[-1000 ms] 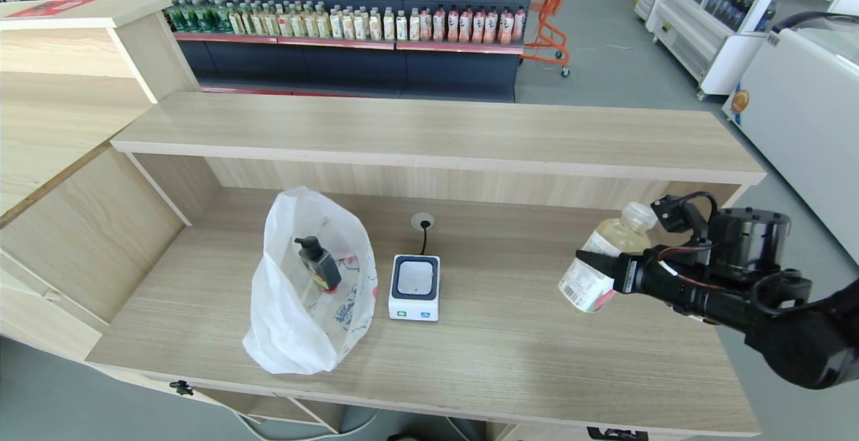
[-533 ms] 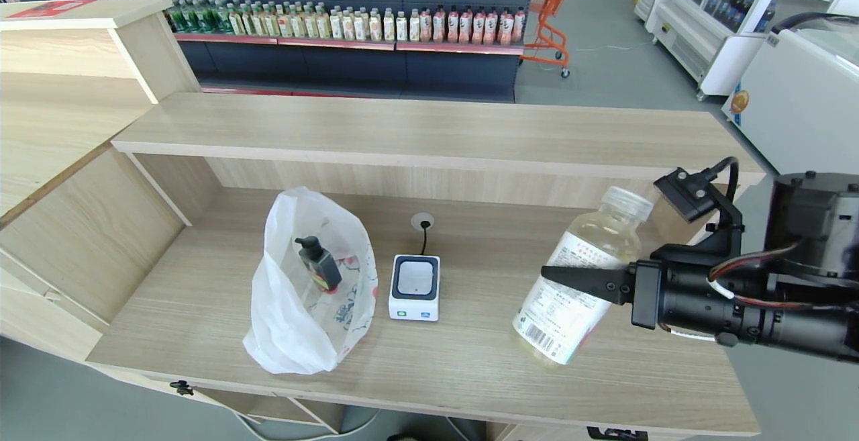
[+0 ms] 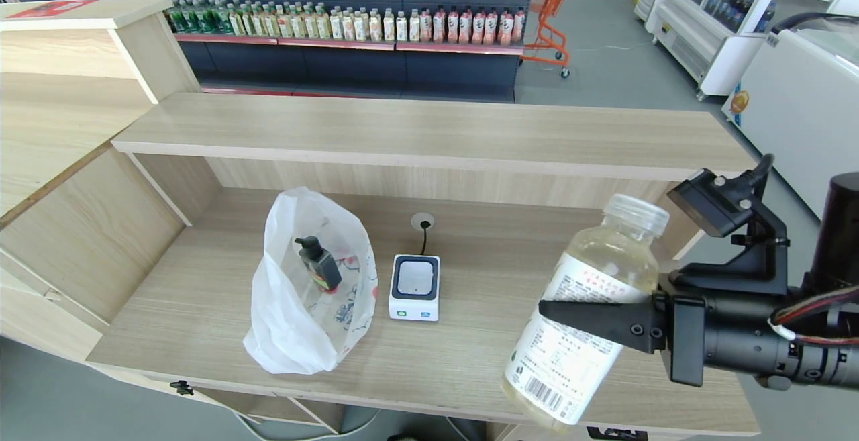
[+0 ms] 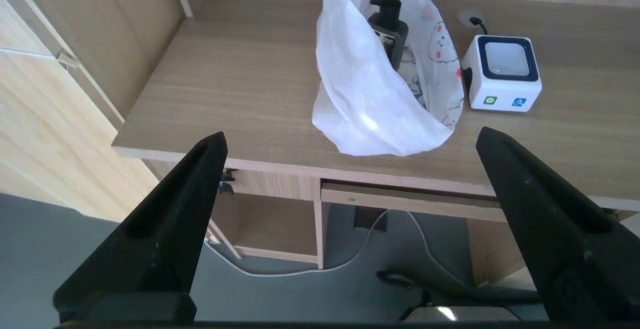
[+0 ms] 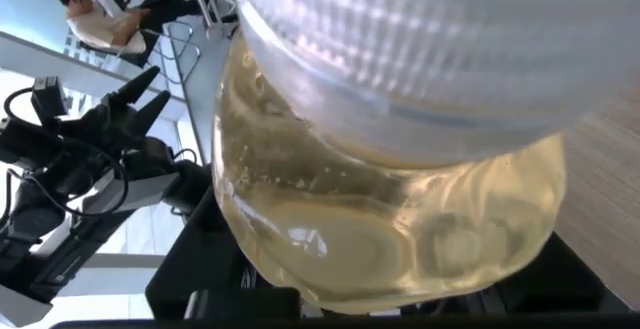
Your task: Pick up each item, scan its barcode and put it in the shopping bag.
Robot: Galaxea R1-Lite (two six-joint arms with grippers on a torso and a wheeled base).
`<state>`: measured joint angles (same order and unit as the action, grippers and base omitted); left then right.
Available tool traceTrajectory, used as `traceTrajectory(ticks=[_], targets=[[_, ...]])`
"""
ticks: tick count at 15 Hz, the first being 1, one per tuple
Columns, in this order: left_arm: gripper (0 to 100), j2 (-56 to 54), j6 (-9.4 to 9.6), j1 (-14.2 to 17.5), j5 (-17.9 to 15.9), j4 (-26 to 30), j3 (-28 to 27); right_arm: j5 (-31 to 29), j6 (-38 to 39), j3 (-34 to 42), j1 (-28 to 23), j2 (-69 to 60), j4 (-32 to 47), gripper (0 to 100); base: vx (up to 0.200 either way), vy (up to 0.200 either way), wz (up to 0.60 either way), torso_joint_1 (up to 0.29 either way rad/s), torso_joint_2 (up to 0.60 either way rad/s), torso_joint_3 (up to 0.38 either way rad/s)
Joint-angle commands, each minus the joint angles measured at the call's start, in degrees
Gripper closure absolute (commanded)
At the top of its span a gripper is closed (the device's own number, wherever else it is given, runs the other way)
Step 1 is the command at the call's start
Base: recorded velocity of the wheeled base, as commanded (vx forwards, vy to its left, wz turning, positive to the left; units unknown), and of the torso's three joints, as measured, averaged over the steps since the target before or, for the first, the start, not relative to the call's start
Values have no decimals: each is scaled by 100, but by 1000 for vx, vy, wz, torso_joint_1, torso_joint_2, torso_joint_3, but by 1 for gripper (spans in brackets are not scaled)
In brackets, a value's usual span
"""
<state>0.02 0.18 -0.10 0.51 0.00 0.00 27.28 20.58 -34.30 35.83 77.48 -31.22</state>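
head view: right gripper (image 3: 577, 317) clamped on a tilted bottle (image 3: 585, 354) of pale liquid above the counter's (image 3: 470, 354) near right edge; shopping bag (image 3: 288, 333) holding a black pump bottle (image 3: 319, 265) at left, scanner (image 3: 415, 286) just right of it. left wrist view: left gripper (image 4: 352, 144) fingers spread wide, nearer than the counter's front edge. right wrist view: the held bottle, close up.

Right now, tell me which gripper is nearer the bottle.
Right. The right gripper holds the bottle in shut jaws over the counter's right end; the left gripper hangs beyond the counter's near edge, apart from it.
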Motion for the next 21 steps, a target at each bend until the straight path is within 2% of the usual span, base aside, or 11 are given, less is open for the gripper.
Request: traceTrajectory(ticks=[1,8,13,21], targets=[[0,-2,-1,1,2,0,0,-4,-1,20,65,-102,37,100,0,0,0,0,0,0],[0,-2,-1,1,2,0,0,-30,-89,117,249,-163,213,100,0,0,0,0,0,0],[0,-2,-1,1,2,0,0,-12,-625,170,267,-304,626,100,0,0,0,0,0,0],[0,-2,-1,1,2,0,0,-48,-643,170,232,-453,635,100,0,0,0,0,0,0]])
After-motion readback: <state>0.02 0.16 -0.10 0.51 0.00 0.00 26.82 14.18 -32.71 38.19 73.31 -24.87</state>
